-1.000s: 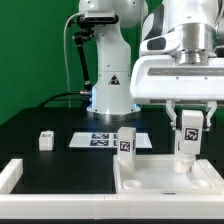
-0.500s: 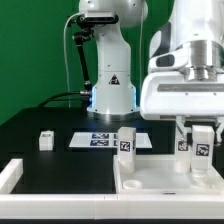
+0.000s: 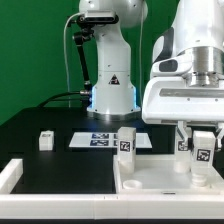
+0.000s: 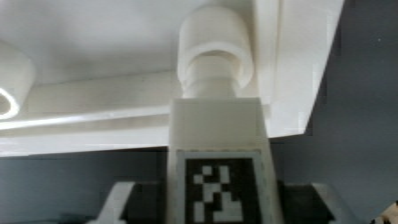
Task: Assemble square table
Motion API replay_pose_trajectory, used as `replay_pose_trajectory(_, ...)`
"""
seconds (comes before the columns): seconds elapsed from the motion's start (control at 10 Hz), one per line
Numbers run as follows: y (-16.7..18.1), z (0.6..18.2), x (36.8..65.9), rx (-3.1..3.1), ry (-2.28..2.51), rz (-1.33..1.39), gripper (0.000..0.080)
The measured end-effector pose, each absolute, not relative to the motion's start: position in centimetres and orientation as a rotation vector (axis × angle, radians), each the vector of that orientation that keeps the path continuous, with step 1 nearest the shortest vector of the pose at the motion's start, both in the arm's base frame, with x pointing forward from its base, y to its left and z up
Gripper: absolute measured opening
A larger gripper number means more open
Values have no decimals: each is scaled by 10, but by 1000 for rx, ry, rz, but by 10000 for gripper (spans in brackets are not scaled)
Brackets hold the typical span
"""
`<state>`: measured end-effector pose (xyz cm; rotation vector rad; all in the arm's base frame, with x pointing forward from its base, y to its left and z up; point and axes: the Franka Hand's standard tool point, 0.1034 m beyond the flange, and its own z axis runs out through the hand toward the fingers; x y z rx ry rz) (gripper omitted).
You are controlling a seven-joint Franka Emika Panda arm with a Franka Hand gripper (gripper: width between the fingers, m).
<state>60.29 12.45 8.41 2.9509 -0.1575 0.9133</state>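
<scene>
Wall [image 3: 10, 176]: low white border at the exterior view's left edge, nothing against it.
Loose leg [image 3: 45, 140]: lies alone on the black table [image 3: 30, 125], well apart from the rest. Not yet fitted.
Marker board [image 3: 103, 141]: flat on the table, bare, between the loose leg and the panel.
Upright leg [image 3: 126, 143]: stands at the panel's far corner on the exterior view's left. Whether it is fully seated cannot be told.
Panel [image 3: 150, 186]: large white square, lying flat at the front, toward the exterior view's right.
Gripper [image 3: 203, 140]: jaws narrowed onto the held leg [image 3: 204, 158], which hangs upright, tag facing the camera.
Wrist view: held leg [image 4: 215, 150] centred, its round end pointing down at the panel [image 4: 107, 90] close by the edge.
Change: over the last second the arm carried the held leg toward the exterior view's right and a little lower. In the last half second it barely moved.
Finding: the leg appears lined up over a corner on that side. Judged next: lowering and seating it. Contact with the panel is not confirmed.
</scene>
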Motion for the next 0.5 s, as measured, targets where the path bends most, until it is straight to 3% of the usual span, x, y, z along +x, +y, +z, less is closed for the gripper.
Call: replay_pose_trajectory(0.5, 124, 74, 604, 2928, -102, 951, 290)
